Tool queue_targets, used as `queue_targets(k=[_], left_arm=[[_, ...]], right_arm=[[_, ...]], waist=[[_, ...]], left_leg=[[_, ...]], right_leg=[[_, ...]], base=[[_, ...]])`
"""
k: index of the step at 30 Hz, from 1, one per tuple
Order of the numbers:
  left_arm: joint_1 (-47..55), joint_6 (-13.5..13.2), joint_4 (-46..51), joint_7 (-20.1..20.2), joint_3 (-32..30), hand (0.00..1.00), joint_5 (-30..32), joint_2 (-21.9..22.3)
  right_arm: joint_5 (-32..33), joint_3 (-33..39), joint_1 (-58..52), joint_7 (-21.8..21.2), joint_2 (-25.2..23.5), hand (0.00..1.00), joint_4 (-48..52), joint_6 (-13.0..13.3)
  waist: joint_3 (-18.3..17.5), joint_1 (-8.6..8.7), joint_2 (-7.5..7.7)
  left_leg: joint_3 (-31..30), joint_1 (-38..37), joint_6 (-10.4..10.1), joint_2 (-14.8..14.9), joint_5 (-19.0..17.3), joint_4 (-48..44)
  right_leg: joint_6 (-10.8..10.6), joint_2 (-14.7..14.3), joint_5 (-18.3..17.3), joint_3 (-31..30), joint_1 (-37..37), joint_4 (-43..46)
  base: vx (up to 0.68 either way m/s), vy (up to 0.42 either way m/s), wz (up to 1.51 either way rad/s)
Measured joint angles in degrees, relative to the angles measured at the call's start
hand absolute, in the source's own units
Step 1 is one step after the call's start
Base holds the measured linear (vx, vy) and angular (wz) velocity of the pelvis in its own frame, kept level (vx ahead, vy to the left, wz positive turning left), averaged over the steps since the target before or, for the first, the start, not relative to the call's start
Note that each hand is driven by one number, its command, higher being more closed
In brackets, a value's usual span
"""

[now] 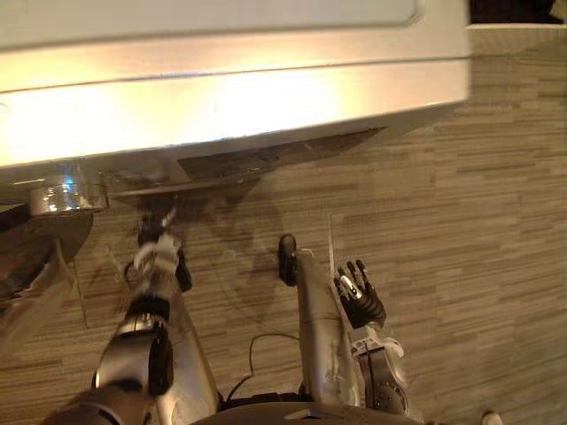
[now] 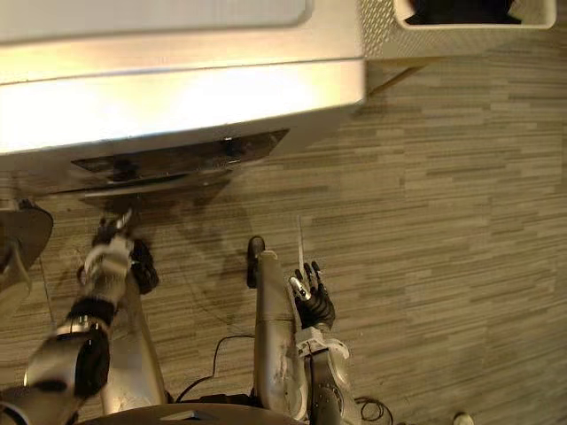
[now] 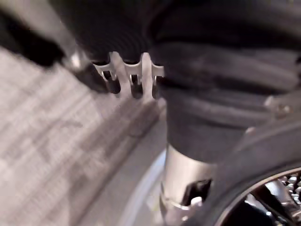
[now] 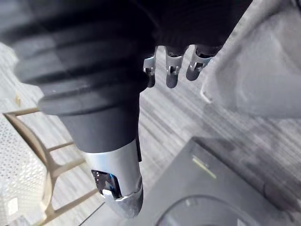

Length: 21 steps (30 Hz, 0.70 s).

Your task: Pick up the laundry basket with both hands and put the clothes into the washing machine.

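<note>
Both hands are low over the wood-striped floor (image 1: 478, 221) in front of the washing machine (image 1: 230, 97), and neither is on the basket.

Laundry basket (image 2: 381, 31): white, perforated wall, just beside the machine's right front corner and well apart from both hands. Dark clothes (image 2: 461, 11) are inside it, none in the machine that I can see. A light wooden frame (image 4: 42, 155) shows under the perforated wall in the right wrist view.

Left hand (image 1: 158, 255): below the machine's front edge, toward its left end. Fingers (image 3: 127, 77) look relaxed and nothing is in them, so open and empty.

Right hand (image 1: 361, 301): nearer the robot, toward the right end of the machine front, back of the hand facing up. Fingers (image 4: 172, 70) are loosely extended, not curled on anything, also open and empty.

Round glass door (image 1: 40, 266) hangs swung out at the machine's left end, just beside the left arm. The left wrist view catches a dark ring with perforated metal inside (image 3: 287, 183); can't tell whether that's the drum.
</note>
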<state>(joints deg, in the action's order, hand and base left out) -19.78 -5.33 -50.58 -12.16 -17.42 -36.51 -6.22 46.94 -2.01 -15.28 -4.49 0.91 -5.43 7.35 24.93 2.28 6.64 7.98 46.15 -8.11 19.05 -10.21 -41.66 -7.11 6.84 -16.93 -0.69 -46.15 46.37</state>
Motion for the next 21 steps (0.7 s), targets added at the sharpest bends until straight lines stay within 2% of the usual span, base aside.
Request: queue_targets(k=[2,3,5,10,12,14,15,17,18,19,21], left_arm=[[5.37,-0.25,0.62,1.87,-0.38,0.0,7.59,1.95],[6.88,0.0,0.14,2.36,-0.59,0.0,9.23,2.29],[13.33,0.66,-1.34,3.13,-1.69,0.0,13.25,3.72],[22.24,1.02,-3.05,5.1,-3.02,0.0,16.92,6.58],[23.16,0.86,-3.08,5.35,-3.41,0.0,16.51,7.91],[23.16,0.6,-3.3,5.82,-2.02,0.0,15.66,8.43],[22.9,0.58,-3.59,6.16,-1.34,0.0,15.63,8.41],[21.96,0.56,-4.66,6.77,1.56,0.0,15.86,8.11],[21.91,0.54,-5.12,7.14,3.05,0.0,16.91,8.37],[21.8,0.55,-5.45,7.38,3.74,0.0,17.5,8.41],[21.12,0.72,-7.43,7.63,5.87,0.0,21.5,8.29]], right_arm=[[-0.15,0.25,0.08,0.06,0.14,0.0,-3.21,-0.08],[-0.15,0.23,0.1,0.03,0.15,0.0,-4.35,-0.08],[-0.17,0.34,0.18,-0.03,0.3,0.0,-8.83,-0.12],[-3.79,2.44,0.31,-0.16,0.62,0.0,-22.15,-0.35],[-4.97,6.01,1.55,0.01,0.82,0.0,-28.95,-0.39],[-7.02,9.64,3.57,1.32,1.49,0.0,-37.22,-1.0],[-7.17,9.8,3.83,1.7,1.93,0.0,-38.96,-1.16],[-8.72,10.74,5.32,2.51,3.31,0.0,-44.72,-1.52],[-9.13,11.27,5.71,2.54,3.67,0.0,-46.98,-1.96],[-9.13,11.63,6.03,2.54,3.73,0.0,-47.91,-2.32],[-11.3,12.6,7.41,2.49,4.14,0.0,-51.27,-2.95]], waist=[[-1.7,-1.71,-1.13],[-2.78,-1.96,-1.38],[-6.66,-2.48,-2.39],[-13.97,-3.24,-4.73],[-15.8,-3.34,-5.76],[-17.46,-3.51,-6.4],[-17.74,-3.53,-6.56],[-18.13,-3.72,-7.15],[-18.59,-3.8,-7.85],[-18.75,-3.71,-8.14],[-19.11,-3.69,-8.63]], left_leg=[[0.52,-6.48,-0.63,-0.87,1.79,5.29],[0.73,-8.35,-0.67,-1.18,2.25,7.02],[1.86,-16.62,-1.11,-2.26,4.07,13.34],[2.86,-31.59,-1.78,-3.55,9.41,27.19],[3.77,-34.53,-1.21,-3.59,11.4,28.78],[5.27,-35.16,1.55,-3.84,14.0,25.84],[5.4,-35.17,1.96,-3.91,14.47,25.04],[6.05,-35.14,1.85,-4.4,12.8,20.29],[5.93,-35.43,1.53,-5.77,9.5,17.93],[5.95,-35.81,1.63,-6.69,7.79,17.7],[5.8,-39.1,2.63,-9.06,3.56,22.97]], right_leg=[[0.42,0.55,0.38,1.19,6.03,-3.59],[0.46,0.71,0.41,1.43,7.68,-4.63],[0.51,1.35,0.44,2.13,14.88,-8.37],[0.85,1.81,0.5,5.53,27.75,-15.38],[1.1,1.81,0.57,6.85,32.02,-17.95],[1.37,1.78,2.07,9.02,37.88,-23.15],[1.35,1.74,2.72,9.45,39.33,-24.66],[1.0,1.79,5.06,10.45,43.8,-29.4],[0.57,1.94,6.29,10.44,45.59,-31.64],[0.31,1.96,6.88,10.43,46.3,-32.7],[-1.21,2.0,8.57,9.46,47.68,-35.51]], base=[[0.12,-0.079,0.22],[0.16,-0.064,0.15],[0.2,-0.055,0.12],[0.12,-0.068,0.18],[0.04,-0.047,0.33],[0.0,-0.046,0.31],[-0.01,-0.033,0.24],[-0.01,0.045,0.12],[-0.01,0.132,-0.01],[-0.02,0.199,-0.07],[-0.01,0.192,-0.06]])
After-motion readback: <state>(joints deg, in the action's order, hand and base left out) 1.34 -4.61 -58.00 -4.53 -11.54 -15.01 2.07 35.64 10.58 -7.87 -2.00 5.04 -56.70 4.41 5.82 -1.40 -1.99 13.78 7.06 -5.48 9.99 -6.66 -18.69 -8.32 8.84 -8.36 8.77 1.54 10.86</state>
